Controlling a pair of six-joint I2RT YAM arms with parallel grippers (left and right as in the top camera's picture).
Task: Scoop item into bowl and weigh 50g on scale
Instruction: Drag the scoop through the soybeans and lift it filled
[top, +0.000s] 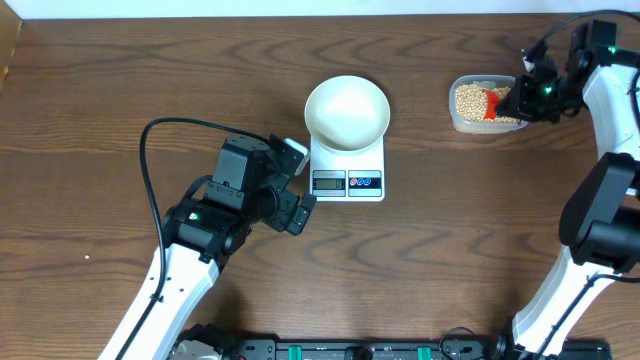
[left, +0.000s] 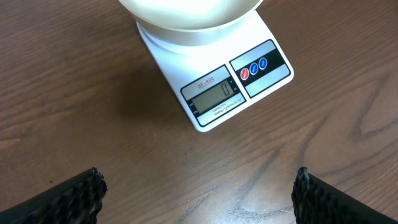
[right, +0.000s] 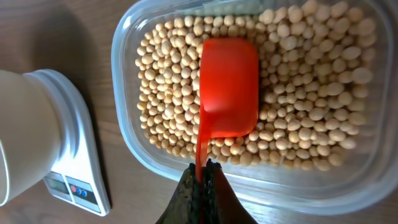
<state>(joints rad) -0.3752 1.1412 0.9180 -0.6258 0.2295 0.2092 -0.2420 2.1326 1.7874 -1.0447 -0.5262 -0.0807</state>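
Tan beans (right: 298, 81) fill a clear tub (top: 484, 104) at the back right. A red scoop (right: 227, 87) rests on the beans in the tub, its bowl empty. My right gripper (right: 201, 169) is shut on the scoop's thin handle at the tub's near rim. The empty white bowl (top: 347, 111) sits on the white scale (top: 348, 172), whose display (left: 214, 99) reads zero. My left gripper (top: 296, 186) stands open just left of the scale's front, its fingertips (left: 87, 193) wide apart over bare wood with nothing between them.
Brown wooden table (top: 120, 90) all round. The scale and bowl (right: 25, 140) lie left of the tub in the right wrist view. The left arm's black cable (top: 150, 190) loops over the table on the left.
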